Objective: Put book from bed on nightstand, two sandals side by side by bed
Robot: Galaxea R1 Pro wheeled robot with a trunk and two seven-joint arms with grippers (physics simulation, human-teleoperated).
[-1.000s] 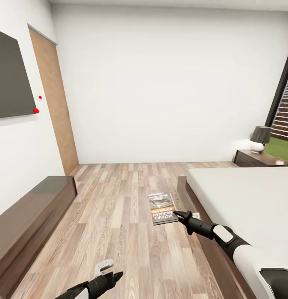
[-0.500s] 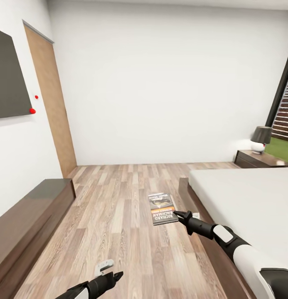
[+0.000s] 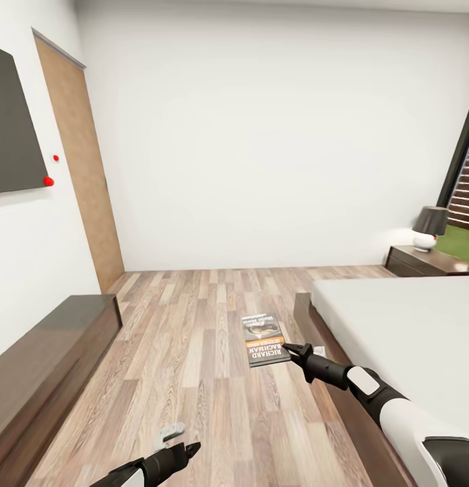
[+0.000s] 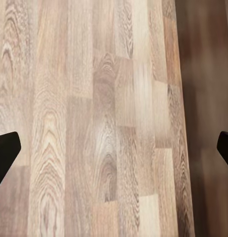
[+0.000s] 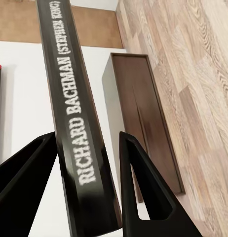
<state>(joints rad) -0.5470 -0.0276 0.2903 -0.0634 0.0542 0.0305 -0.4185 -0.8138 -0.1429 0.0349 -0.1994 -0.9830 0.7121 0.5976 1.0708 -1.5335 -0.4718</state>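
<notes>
One book (image 3: 265,339): thin paperback, dark cover, orange band lettered "RICHARD BACHMAN"; your right hand (image 3: 289,350) is clamped on its near edge and holds it flat above the floor (image 3: 193,352), just beside the bed (image 3: 410,325). In the right wrist view its glossy black spine (image 5: 77,123) sits between the black fingers (image 5: 143,187).

One bed: plain light-grey mattress, dark wooden frame.

One nightstand (image 3: 423,262): dark wood, far corner, carrying one lamp (image 3: 429,228) with black shade and white round base.

One left hand (image 3: 183,450): released, empty, fingers (image 4: 5,153) spread over wood-grain planks.

One long low cabinet (image 3: 38,379) along the left wall, one wooden door (image 3: 82,169).
</notes>
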